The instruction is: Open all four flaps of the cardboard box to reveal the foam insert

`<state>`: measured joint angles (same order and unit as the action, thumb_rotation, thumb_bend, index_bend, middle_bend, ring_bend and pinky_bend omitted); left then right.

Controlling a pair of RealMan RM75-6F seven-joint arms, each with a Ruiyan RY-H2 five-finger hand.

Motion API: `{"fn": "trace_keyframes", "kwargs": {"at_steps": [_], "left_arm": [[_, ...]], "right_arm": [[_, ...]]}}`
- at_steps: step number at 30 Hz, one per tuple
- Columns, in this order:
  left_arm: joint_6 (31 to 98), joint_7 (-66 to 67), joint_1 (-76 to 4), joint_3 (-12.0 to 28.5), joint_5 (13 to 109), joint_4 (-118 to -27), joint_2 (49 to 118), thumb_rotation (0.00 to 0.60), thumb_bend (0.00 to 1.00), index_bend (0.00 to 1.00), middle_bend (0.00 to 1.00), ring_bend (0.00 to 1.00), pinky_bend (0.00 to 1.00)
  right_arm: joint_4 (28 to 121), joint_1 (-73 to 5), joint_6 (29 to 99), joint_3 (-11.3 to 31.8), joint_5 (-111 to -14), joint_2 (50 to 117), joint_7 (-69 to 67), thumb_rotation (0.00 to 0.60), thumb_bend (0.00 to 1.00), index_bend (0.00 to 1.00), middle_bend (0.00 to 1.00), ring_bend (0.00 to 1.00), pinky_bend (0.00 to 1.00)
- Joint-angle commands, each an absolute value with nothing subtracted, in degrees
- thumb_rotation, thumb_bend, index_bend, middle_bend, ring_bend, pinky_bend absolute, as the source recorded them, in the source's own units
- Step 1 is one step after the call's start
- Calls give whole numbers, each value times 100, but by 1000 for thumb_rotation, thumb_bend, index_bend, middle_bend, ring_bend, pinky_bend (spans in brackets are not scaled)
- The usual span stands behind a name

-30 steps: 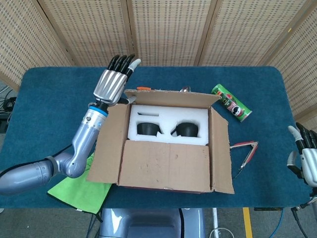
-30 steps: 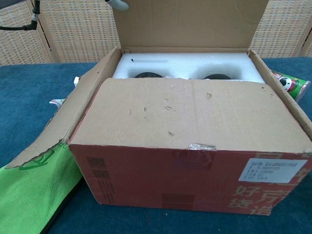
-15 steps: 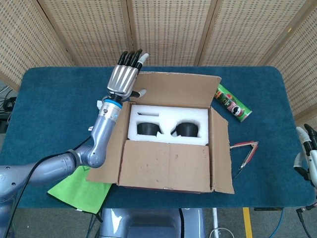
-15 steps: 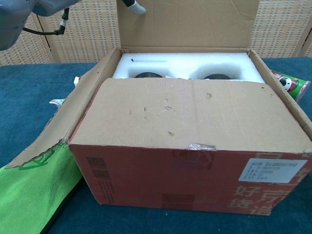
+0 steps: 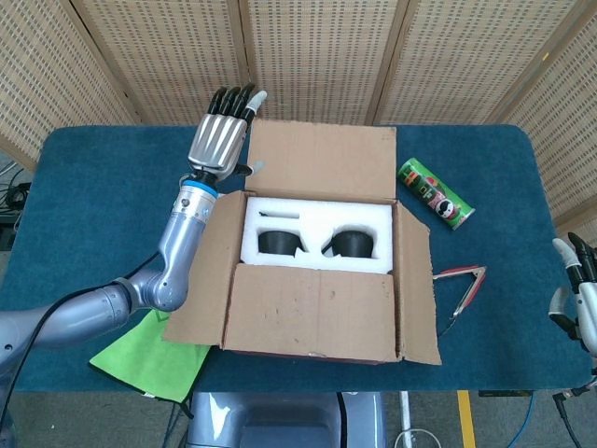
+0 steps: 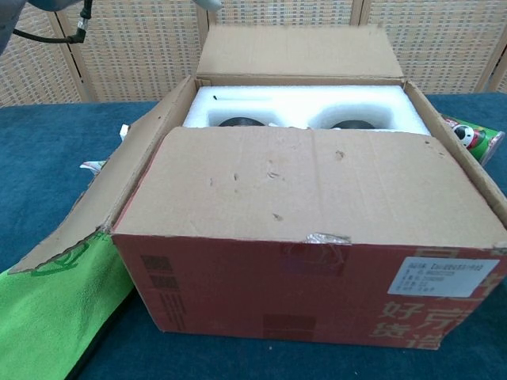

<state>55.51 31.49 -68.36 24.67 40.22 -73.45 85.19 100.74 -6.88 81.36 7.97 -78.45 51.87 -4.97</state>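
The cardboard box [image 5: 317,280] stands mid-table. Its far flap [image 5: 322,161] lies folded back, the left flap [image 5: 201,275] and right flap [image 5: 418,289] splay outward, and the near flap [image 5: 312,308] still covers the front half. White foam insert [image 5: 317,231] with two dark round recesses shows in the back half, also in the chest view [image 6: 305,107]. My left hand [image 5: 222,138] is raised with fingers straight beside the far flap's left edge, thumb near it, holding nothing. My right hand [image 5: 580,294] hangs at the right frame edge, away from the box, fingers apart and empty.
A green snack can [image 5: 437,193] lies right of the box. A pair of red-handled tongs [image 5: 462,289] lies by the right flap. A green cloth [image 5: 149,359] sits under the left flap at the table's front edge. A wicker screen stands behind the blue table [image 5: 84,187].
The far flap swung from nearly upright to folded well back. My left hand moved toward the back along the flap's left edge. My right hand shifted slightly at the frame edge.
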Motion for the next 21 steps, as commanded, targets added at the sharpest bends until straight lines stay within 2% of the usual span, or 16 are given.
{"fn": "trace_keyframes", "kwargs": {"at_steps": [1,6,9,12,14,17,20,21], "left_arm": [[5459,3027,-6686,2442,4025,-7721,8248,504,215,102,0,0,0],[5233,2890,-6436,2307,4001,-8515,7717,502,243,224,0,0,0],[5106,2752,-6293,2216,4032,-8929,7439,486,334,284,0,0,0],[4954,2598,-6188,2163,3989,-9227,7261,369,386,322,0,0,0],[4804,2444,-6099,2120,3942,-9495,7087,274,394,334,0,0,0],[4679,2276,-6012,2060,3963,-9723,6953,169,391,335,0,0,0],[4568,2152,-5933,1948,4060,-9899,6880,101,382,337,0,0,0],[4536,2115,-5911,1911,4103,-9949,6863,98,381,338,0,0,0]], "right_arm": [[10100,-686,8148,800,-7856,5180,-478,600,827,0,0,0,0],[10139,-694,8147,799,-7880,5180,-435,600,827,0,0,0,0],[10154,-700,8140,797,-7889,5188,-414,600,827,0,0,0,0],[10160,-706,8125,791,-7891,5201,-400,600,827,0,0,0,0],[10166,-719,8105,790,-7891,5214,-381,600,827,0,0,0,0],[10169,-730,8092,791,-7892,5233,-374,600,827,0,0,0,0],[10164,-731,8081,789,-7878,5243,-370,600,827,0,0,0,0],[10163,-730,8077,785,-7875,5245,-370,600,827,0,0,0,0]]}}
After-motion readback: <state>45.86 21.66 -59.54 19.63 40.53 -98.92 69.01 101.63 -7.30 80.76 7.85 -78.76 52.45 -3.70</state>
